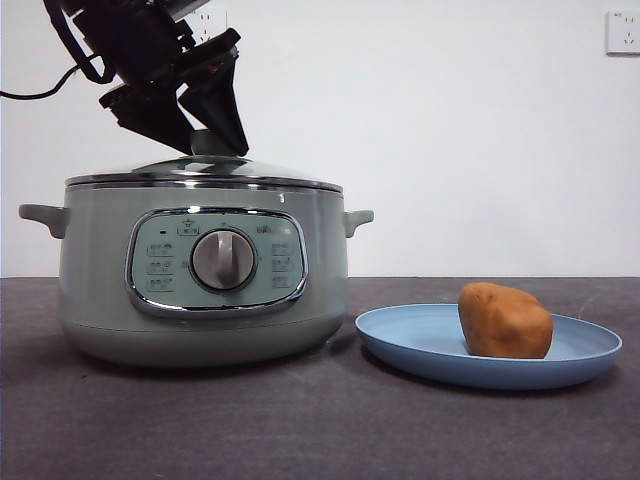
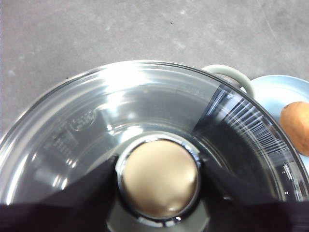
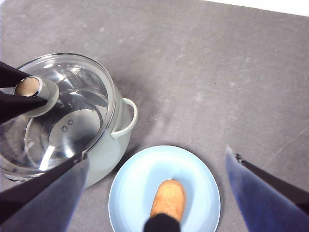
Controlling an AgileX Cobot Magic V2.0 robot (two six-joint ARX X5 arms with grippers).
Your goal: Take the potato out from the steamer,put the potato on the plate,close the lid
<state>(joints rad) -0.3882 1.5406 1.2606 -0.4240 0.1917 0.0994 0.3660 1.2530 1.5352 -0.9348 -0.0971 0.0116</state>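
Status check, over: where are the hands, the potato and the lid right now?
Left hand shut on lid knob, lid seated on steamer. Right hand open, high above plate. Potato on plate. Nothing in the way.

My left arm's matte black two-jawed gripper (image 1: pixel 214 140) looks chunky and angular from the front, with flat wedge-shaped jaws tapering to narrow tips. A thin black cable (image 1: pixel 45 92) loops off its housing toward the left. On my right wrist camera, the right arm's black two-jawed gripper (image 3: pixel 157 193) shows broad, smooth blades with a bluish sheen.
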